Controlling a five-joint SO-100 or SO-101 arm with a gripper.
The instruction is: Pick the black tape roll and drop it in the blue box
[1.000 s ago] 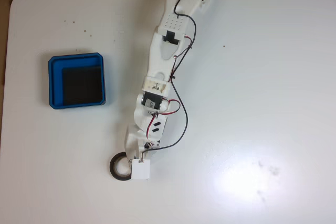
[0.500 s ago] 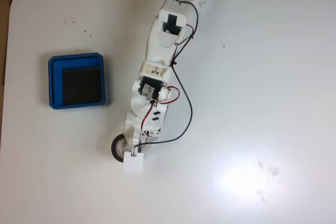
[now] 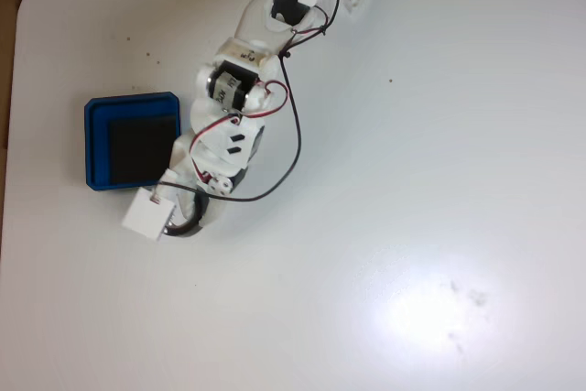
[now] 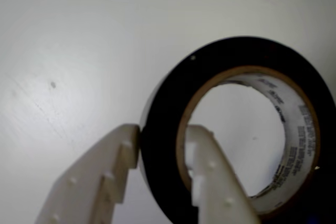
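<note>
Tape roll gripped, carried near box corner.
White tabletop (image 3: 439, 180); shallow square blue box (image 3: 94, 144) at 9 o'clock of the arm; small black tape roll (image 4: 163, 129) just off its 5 o'clock corner. Fingers (image 4: 207, 182) clenched across the roll's wall, one inside, one outside. Looks light, stiff, slick-sided; wall pinch probably holds.

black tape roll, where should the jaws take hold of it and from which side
Grip the black tape roll across its band wall, one finger inside the open centre and the other outside, coming from the rim edge. The wrist view shows that hold: the wall is thin enough to sit between the jaws, and the hole leaves room for the inner finger. The whole ring looks wider.
</note>
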